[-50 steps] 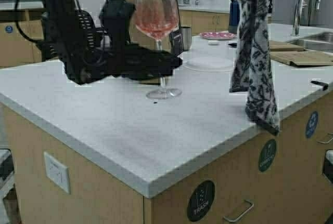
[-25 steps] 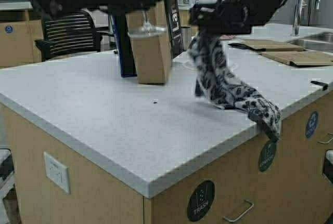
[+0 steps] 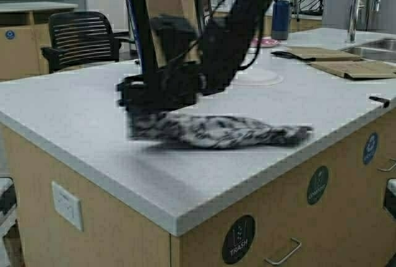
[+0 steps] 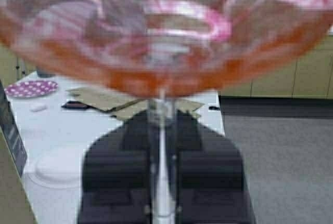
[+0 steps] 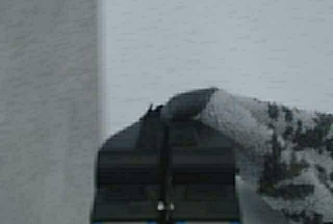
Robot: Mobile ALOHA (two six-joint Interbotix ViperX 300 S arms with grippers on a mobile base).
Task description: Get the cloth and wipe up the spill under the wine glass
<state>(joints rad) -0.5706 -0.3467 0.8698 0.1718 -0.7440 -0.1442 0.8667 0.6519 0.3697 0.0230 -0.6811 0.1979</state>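
Note:
The cloth (image 3: 229, 132) lies stretched flat on the white counter (image 3: 74, 112), near its front edge. My right gripper (image 3: 154, 103) is low over the cloth's left end and shut on it; the right wrist view shows the fingers closed on a fold of the cloth (image 5: 281, 151) just above the countertop. My left gripper (image 4: 161, 125) is shut on the stem of the wine glass (image 4: 166, 37), whose pink-tinted bowl fills that view. The glass and the left gripper are raised out of the high view. No spill shows on the counter.
A white plate (image 3: 257, 78) sits behind the right arm. Farther back are a blue bottle (image 3: 281, 19), a pink plate (image 3: 266, 42), cutting boards (image 3: 352, 67) and a faucet (image 3: 354, 7). A black chair (image 3: 83, 38) stands beyond the counter's left side.
My left gripper lifted the wine glass off the counter and up out of the high view. My right gripper brought the hanging cloth down and dragged it leftward across the counter.

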